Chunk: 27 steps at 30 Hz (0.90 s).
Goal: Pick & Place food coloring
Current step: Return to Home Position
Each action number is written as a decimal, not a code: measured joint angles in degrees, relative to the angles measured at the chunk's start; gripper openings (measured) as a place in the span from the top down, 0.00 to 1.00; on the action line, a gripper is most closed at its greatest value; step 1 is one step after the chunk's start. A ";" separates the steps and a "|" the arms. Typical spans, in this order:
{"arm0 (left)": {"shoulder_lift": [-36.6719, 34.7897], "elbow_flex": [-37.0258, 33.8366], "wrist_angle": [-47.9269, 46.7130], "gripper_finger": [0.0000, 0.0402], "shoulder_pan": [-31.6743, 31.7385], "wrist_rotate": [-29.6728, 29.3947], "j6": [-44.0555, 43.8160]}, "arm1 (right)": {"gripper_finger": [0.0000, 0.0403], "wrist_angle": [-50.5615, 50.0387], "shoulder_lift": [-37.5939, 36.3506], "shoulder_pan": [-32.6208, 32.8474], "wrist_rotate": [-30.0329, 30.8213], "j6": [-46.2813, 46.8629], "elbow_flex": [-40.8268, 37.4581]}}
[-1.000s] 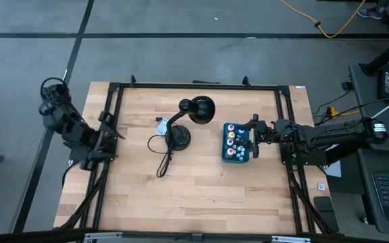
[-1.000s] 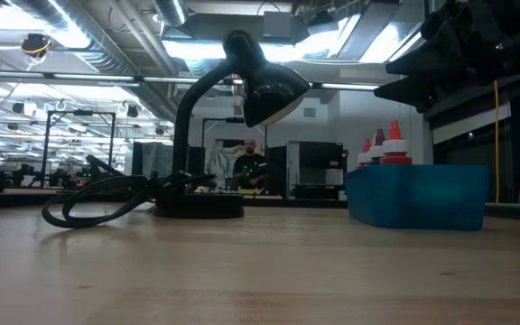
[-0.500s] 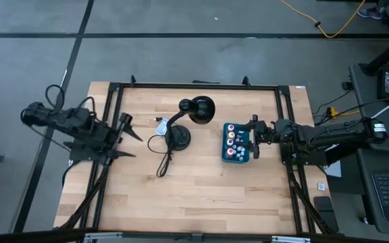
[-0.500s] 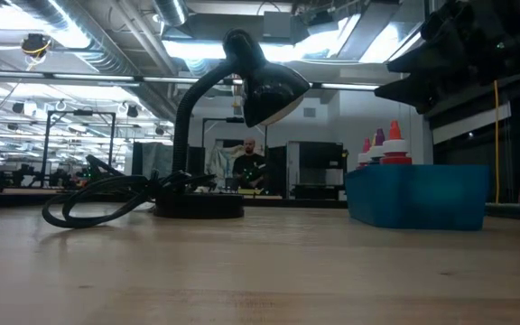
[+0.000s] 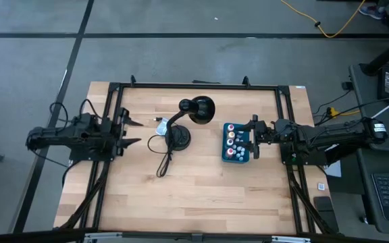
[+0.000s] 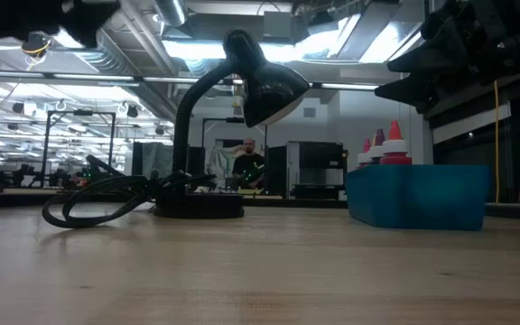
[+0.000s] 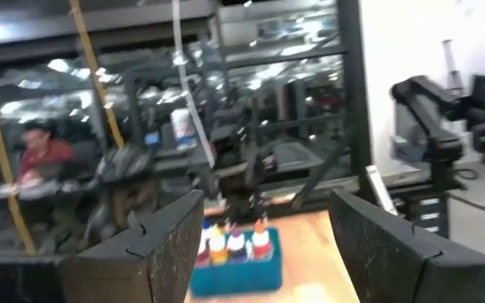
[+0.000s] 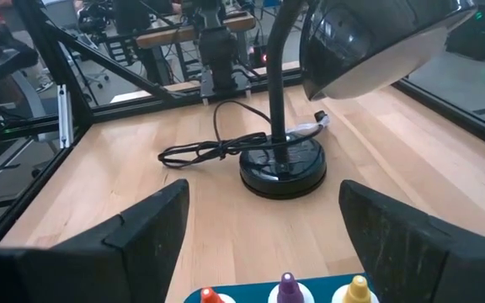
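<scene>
Two dark arms flank the light wooden table. A black gooseneck desk lamp stands at centre frame; right of it, a blue plastic bin holds the small food coloring bottles. The right gripper gapes beside the bin's right wall; the left gripper, fingers apart, hangs at centre left.

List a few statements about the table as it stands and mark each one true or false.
1. The food coloring bottles stand inside the blue bin. True.
2. The desk lamp lies tipped over. False: it stands upright on the table.
3. The right tool grips a bottle. False: it is open and empty, above the bin's right side.
4. The left tool is open, near the table's left edge. True.
</scene>
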 joint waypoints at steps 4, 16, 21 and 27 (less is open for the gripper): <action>-2.86 -3.67 0.02 0.37 4.50 1.16 -2.18 | 0.24 0.00 0.00 0.00 0.02 -0.06 0.00; -3.61 -9.98 3.92 0.37 14.08 3.16 -4.07 | 0.24 -0.85 0.00 0.02 -0.01 -0.10 0.00; -3.63 -11.34 4.20 0.37 16.35 3.43 -4.47 | 0.24 -0.86 0.00 0.02 -1.36 0.13 0.00; -3.61 -12.42 3.10 0.37 17.78 3.75 -4.77 | 0.24 -0.81 0.00 0.00 -1.10 -0.27 0.00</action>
